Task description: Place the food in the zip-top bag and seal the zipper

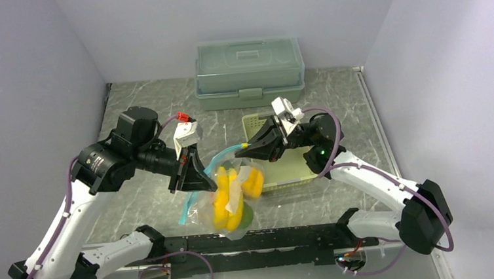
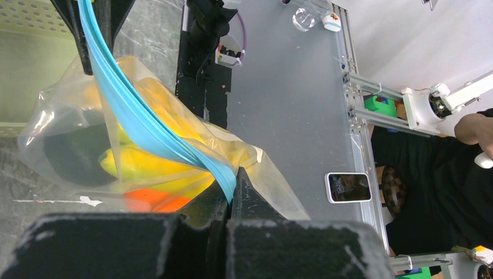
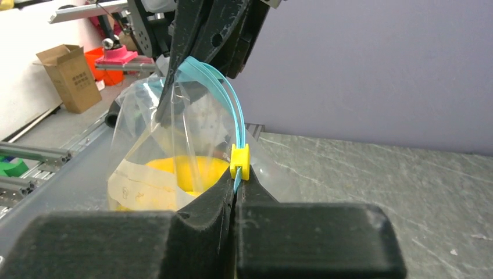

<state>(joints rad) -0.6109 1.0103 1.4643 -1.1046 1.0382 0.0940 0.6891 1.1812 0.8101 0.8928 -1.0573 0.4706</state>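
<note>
Basket (image 1: 293, 167) and lidded box (image 1: 249, 70) behind bag (image 1: 204, 208)

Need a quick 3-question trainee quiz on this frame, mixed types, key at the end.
1. True or false: the zip-top bag is empty.
2. The yellow slider sits by which tool? A left, B right, C neither.
3. Fill in: the left tool pinches the bag's teal ___.
Key: 1 false, food shows inside. 2 B, the right tool. 3 zipper.
</note>
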